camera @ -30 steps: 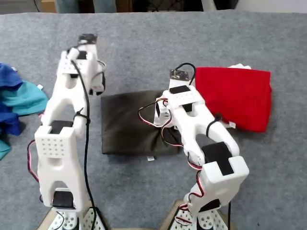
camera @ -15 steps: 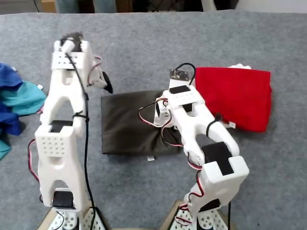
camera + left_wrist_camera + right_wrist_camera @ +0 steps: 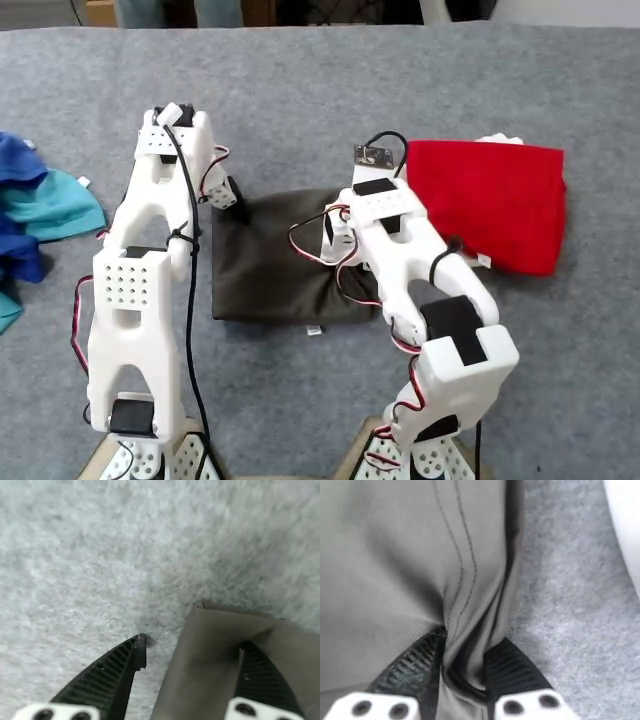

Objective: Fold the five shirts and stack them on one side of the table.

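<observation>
A dark olive shirt (image 3: pixel 270 265) lies folded in the middle of the grey table. My left gripper (image 3: pixel 230 195) is at its far left corner, open. In the left wrist view one fingertip (image 3: pixel 135 652) rests on the table covering and the other (image 3: pixel 255 672) on the olive shirt (image 3: pixel 210 645), so the jaws straddle the cloth's edge. My right gripper (image 3: pixel 465 652) is shut on a bunched fold at the right edge of the olive shirt (image 3: pixel 395 555). A red shirt (image 3: pixel 490 200) lies folded at the right, with a white one (image 3: pixel 500 138) showing beneath it.
A loose heap of blue and teal shirts (image 3: pixel 35 205) lies at the table's left edge. The right arm (image 3: pixel 410 250) stands between the olive shirt and the red one. Bare grey covering (image 3: pixel 330 90) stretches across the far half of the table.
My left arm has swung in and come down from the far left, its open gripper now at the olive shirt's far left corner. The right arm and the shirts have not moved.
</observation>
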